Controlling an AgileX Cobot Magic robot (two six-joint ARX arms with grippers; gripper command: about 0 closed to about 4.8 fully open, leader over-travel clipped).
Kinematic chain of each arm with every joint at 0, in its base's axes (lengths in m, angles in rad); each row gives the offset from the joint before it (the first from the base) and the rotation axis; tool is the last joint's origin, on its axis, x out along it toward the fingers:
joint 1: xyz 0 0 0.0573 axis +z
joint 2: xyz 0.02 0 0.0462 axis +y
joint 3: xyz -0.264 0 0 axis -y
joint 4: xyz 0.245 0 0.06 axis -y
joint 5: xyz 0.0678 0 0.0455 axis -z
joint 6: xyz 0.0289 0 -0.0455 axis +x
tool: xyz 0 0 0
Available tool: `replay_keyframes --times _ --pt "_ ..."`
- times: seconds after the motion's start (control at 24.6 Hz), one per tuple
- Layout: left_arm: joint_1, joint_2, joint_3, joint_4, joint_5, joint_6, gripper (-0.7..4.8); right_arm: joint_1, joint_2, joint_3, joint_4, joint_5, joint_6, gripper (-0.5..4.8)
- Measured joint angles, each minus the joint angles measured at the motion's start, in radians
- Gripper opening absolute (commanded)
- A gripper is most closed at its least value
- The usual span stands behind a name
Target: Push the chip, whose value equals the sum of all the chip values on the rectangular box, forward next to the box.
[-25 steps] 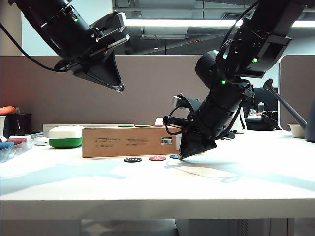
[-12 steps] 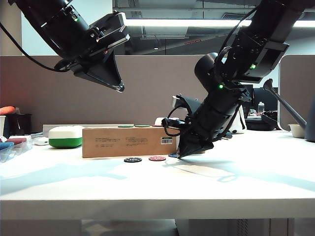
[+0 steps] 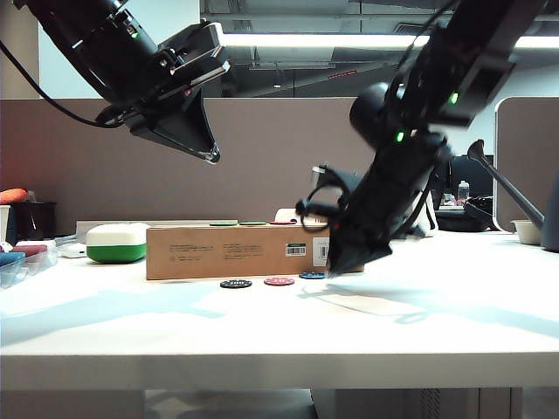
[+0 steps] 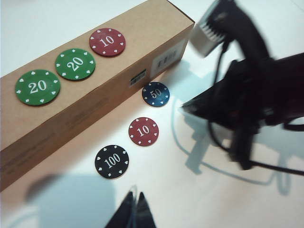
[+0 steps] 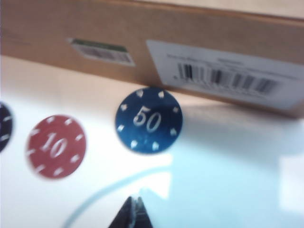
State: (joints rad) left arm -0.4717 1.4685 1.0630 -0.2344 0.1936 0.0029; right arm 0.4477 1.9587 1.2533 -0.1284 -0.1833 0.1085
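Starting nearest, we hold our right gripper just above the white table, its fingers pressed together into one dark point, with a bare strip of table between the tip and the chip. That blue chip, marked 50, lies flat just beside the front wall of the rectangular box, below its white barcode label; whether it touches the cardboard we cannot tell. A red 10 chip and a black 100 chip lie nearby, farther from the box. On the box top sit two green 20 chips and another red 10 chip. Our left gripper hangs high above the box's left part, fingers together, holding nothing. To the left of the box rests a white-and-green case.
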Motion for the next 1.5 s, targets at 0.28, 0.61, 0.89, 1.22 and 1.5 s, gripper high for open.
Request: replay_keyframes --times 0.28,0.61,0.89,1.22,1.5 --pt "0.000 0.000 0.000 0.000 0.000 0.000 -0.05 0.000 -0.209 0.004 -0.103 -0.005 0.000 -0.06" --pt "0.001 -0.005 0.000 -0.002 0.000 0.000 -0.05 -0.001 -0.429 -0.013 -0.319 -0.138 -0.006 -0.06" --pt "0.001 -0.071 -0.001 -0.002 0.000 0.000 -0.05 -0.001 -0.693 -0.155 -0.325 -0.212 -0.007 -0.06" --pt "0.000 -0.339 -0.194 0.018 0.001 0.000 -0.05 -0.001 -1.165 -0.383 -0.331 -0.233 -0.005 -0.06" --pt "0.001 -0.574 -0.362 0.031 0.000 0.000 -0.05 -0.001 -1.390 -0.468 -0.375 -0.227 0.024 -0.06"
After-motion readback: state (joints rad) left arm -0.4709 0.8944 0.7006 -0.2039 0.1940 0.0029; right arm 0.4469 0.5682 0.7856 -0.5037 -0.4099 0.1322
